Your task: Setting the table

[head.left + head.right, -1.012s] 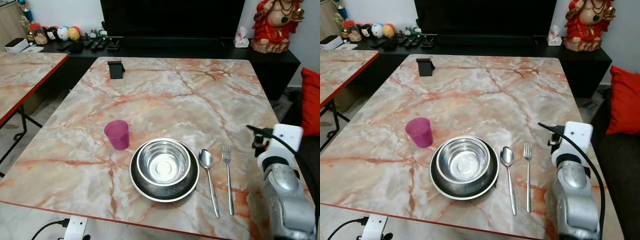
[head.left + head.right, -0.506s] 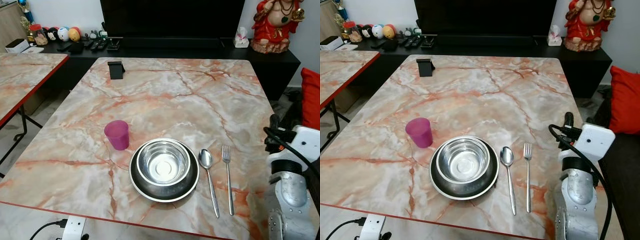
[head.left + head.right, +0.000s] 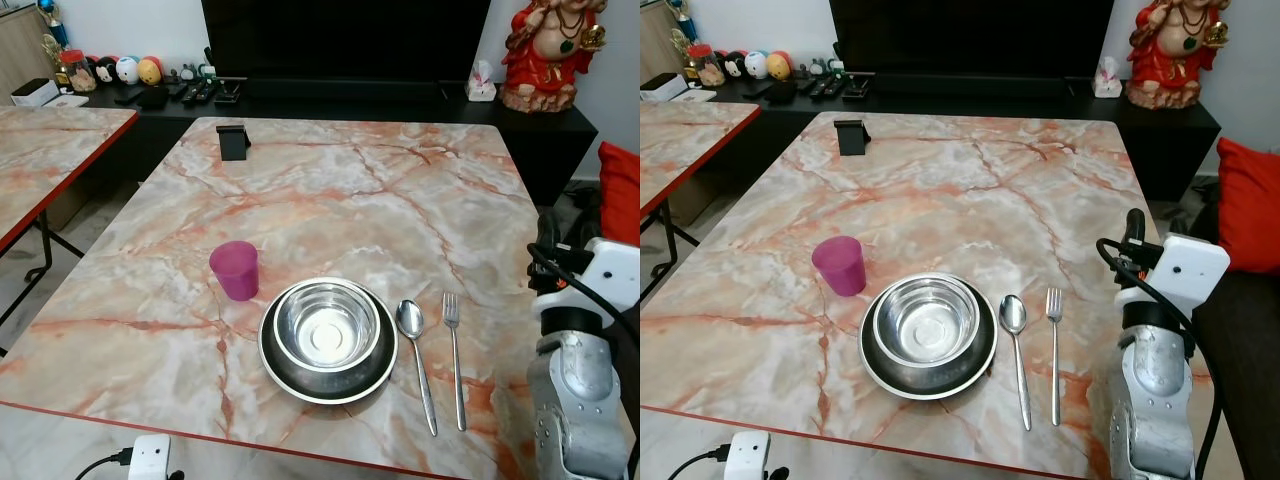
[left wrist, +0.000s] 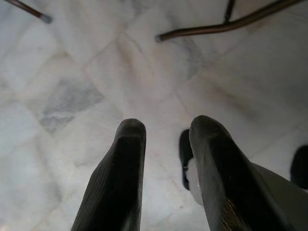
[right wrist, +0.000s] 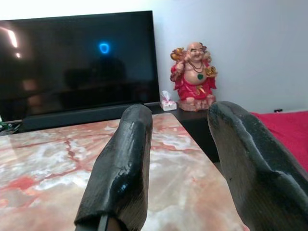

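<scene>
Right pincer (image 5: 175, 159) beside fork (image 3: 1055, 352).

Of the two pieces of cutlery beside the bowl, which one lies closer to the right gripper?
The fork. It lies on the outer side of the spoon, toward the right gripper at the table's right edge.

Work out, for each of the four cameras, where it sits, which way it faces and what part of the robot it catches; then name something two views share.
Left eye: head, down at table, bowl; right arm beside the table.
Right eye: same scene; fork.
Left wrist: faces the floor; left gripper open.
Right wrist: faces across the table; right gripper open.
Shared: red statue, also in the eye views.
</scene>
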